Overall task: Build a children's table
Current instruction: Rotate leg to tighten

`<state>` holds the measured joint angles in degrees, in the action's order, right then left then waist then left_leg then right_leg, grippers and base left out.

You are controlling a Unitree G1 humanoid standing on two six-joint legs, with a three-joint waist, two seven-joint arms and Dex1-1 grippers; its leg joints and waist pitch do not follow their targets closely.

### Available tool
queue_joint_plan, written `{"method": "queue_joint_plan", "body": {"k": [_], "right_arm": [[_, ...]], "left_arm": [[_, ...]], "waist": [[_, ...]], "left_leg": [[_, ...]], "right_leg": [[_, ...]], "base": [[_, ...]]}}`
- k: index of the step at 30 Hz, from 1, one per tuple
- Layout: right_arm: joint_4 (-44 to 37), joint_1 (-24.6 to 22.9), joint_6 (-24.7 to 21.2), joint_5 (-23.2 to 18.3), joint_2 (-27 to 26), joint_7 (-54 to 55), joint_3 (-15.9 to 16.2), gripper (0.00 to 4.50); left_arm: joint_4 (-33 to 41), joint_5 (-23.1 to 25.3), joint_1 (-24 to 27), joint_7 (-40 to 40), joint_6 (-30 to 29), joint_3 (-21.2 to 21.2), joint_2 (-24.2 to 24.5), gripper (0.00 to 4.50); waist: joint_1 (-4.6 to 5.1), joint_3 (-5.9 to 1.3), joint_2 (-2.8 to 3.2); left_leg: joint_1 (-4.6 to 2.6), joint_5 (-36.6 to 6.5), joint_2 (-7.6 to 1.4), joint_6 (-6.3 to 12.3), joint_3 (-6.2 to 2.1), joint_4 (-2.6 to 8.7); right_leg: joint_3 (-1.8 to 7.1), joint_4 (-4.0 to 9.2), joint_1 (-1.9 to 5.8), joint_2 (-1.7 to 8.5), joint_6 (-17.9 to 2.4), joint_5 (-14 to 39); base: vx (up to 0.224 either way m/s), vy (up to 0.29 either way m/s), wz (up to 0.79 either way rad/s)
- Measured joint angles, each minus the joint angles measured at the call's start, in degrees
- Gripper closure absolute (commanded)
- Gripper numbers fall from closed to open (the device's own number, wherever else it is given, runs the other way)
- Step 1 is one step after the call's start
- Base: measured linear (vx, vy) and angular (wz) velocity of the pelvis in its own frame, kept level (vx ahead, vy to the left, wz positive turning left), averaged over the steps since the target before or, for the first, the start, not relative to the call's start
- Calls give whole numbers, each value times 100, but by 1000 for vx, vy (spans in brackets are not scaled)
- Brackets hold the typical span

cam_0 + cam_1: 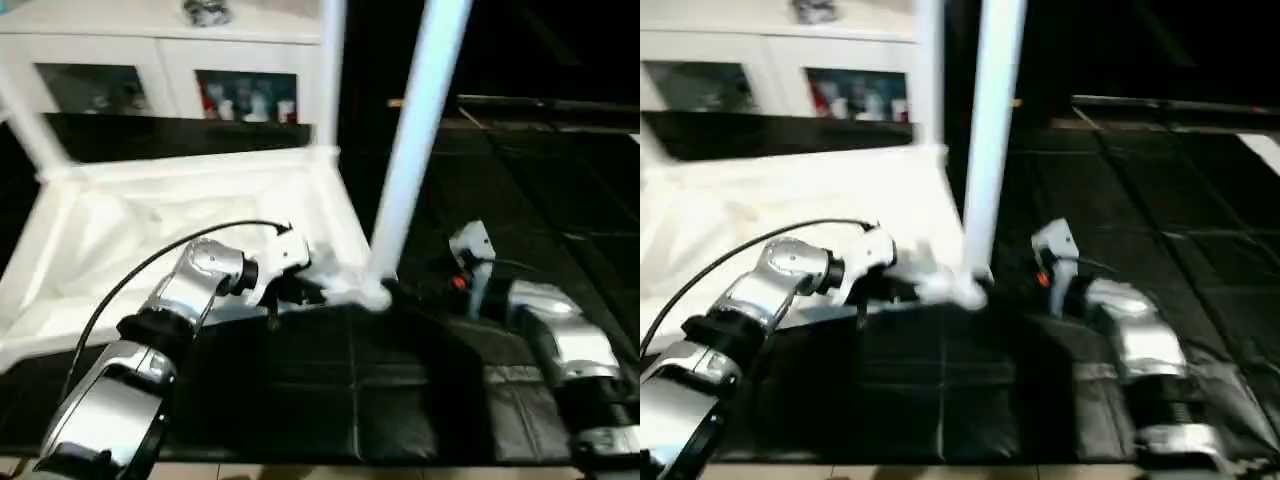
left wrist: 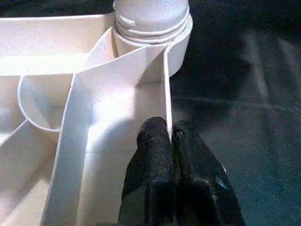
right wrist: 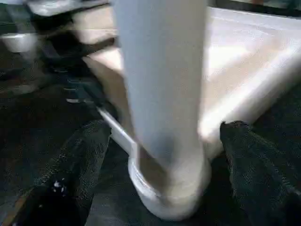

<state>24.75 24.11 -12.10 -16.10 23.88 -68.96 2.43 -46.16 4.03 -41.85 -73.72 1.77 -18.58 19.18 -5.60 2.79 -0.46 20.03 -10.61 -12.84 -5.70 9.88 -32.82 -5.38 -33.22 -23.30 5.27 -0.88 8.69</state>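
Table top (image 1: 150, 230) lies upside down on the dark mat (image 1: 380, 390), ribbed underside up, left of centre. One leg (image 1: 415, 150) stands upright in the near right corner socket (image 1: 372, 292); its long axis runs straight up, out of the head view's top edge. A second leg (image 1: 332, 70) rises from the far right corner.

Key relation: the seated leg stands between the right gripper's (image 3: 160, 155) two fingers, foot close ahead of the jaws. Jaws wide apart, one finger (image 3: 80, 160) on each side of the leg, neither pressing it as far as I can tell. The right arm is the nearer to the leg, coming in low from the right side.

Left gripper (image 2: 170, 136) is at the top's near right edge, just left of the socket. Its fingers are closed, pinching the thin upright wall (image 2: 167, 94) that runs to the socket. Left forearm reaches in from the near left, wrist bent toward the corner.

Judgement: left hand steadies the top; leg looks seated, right hand free to regrip or go for another leg
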Motion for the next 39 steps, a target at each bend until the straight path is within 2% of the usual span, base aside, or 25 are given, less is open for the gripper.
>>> {"method": "queue_joint_plan", "body": {"k": [2, 5, 7, 8, 11, 12, 14, 21, 28, 31, 33, 39], "right_arm": [[16, 3, -30, 5, 132, -472, 219, 48], [42, 13, -31, 25, 204, -843, 408, 82], [116, 68, -29, 34, 184, -970, 495, 85], [209, 127, -26, 42, 154, -1068, 523, 107], [369, 252, -17, 61, 129, -1273, 636, 128], [378, 269, -17, 60, 123, -1305, 654, 128], [421, 284, -17, 44, 93, -1403, 672, 162], [453, 313, -5, 11, 101, -1670, 715, 220], [434, 344, -32, 1, 117, -1719, 703, 235], [290, 169, -112, -33, 22, -1361, 490, 236], [240, -30, -127, -26, -292, -453, 95, 240], [101, -86, -240, 285, -1157, 2056, -441, 244]], "left_arm": [[51, -33, 42, -296, 126, -55, 69, 450], [131, -59, 76, -594, 221, -138, 118, 450], [202, -84, 97, -764, 240, -179, 163, 450], [284, -108, 136, -889, 240, -214, 194, 450], [433, -167, 211, -1130, 240, -272, 263, 450], [440, -167, 213, -1145, 242, -275, 272, 450], [460, -168, 215, -1206, 243, -284, 294, 450], [510, -190, 227, -1274, 242, -313, 311, 450], [586, -216, 228, -1264, 65, -253, 255, 450], [519, -209, 212, -980, -131, -169, 147, 450], [361, -165, 167, -364, -396, 18, 5, 450], [178, -48, 30, 965, -1146, 276, -489, 450]], "waist": [[-32, 0, 0], [-82, -2, -5], [-93, -2, -5], [-94, -2, -5], [-103, -1, -6], [-102, -1, -7], [-100, -1, -7], [-99, -1, -10], [-102, -2, -12], [-110, -2, -12], [-70, -2, -12], [239, -3, -12]], "left_leg": [[2, 0, 0, 0, 1, -6], [3, 0, -1, 0, 3, -16], [4, 0, -1, 1, 4, -20], [5, 0, -2, 1, 5, -23], [5, 0, -5, 0, 6, -31], [5, 0, -5, 0, 6, -33], [4, 0, -6, 0, 5, -38], [5, 0, -8, 0, 4, -58], [4, 0, -8, 0, 2, -75], [5, 0, -6, 0, 2, -75], [0, 0, -5, -1, 2, -76], [0, 2, 5, -6, -18, -76]], "right_leg": [[0, -1, 0, 2, 0, 0], [1, -6, 0, 3, 0, 0], [2, -9, 0, 6, 0, 0], [2, -14, 0, 7, 0, 0], [2, -27, 0, 7, 2, 2], [2, -29, 0, 7, 2, 2], [2, -36, 0, 7, 3, 2], [3, -56, 0, 8, 9, 6], [6, -82, 1, 12, 14, 15], [14, -87, 3, 12, 15, 15], [16, -90, 9, 11, 31, 23], [6, -77, 6, 7, 49, 33]], "base": [[0, 0, 0], [0, 0, 0], [0, 0, 0], [0, 0, 0], [0, 0, 0], [0, 0, 0], [0, 0, 0], [0, 0, 0], [0, 0, 0], [0, 0, 0], [0, 0, 0], [0, 0, 0]]}}
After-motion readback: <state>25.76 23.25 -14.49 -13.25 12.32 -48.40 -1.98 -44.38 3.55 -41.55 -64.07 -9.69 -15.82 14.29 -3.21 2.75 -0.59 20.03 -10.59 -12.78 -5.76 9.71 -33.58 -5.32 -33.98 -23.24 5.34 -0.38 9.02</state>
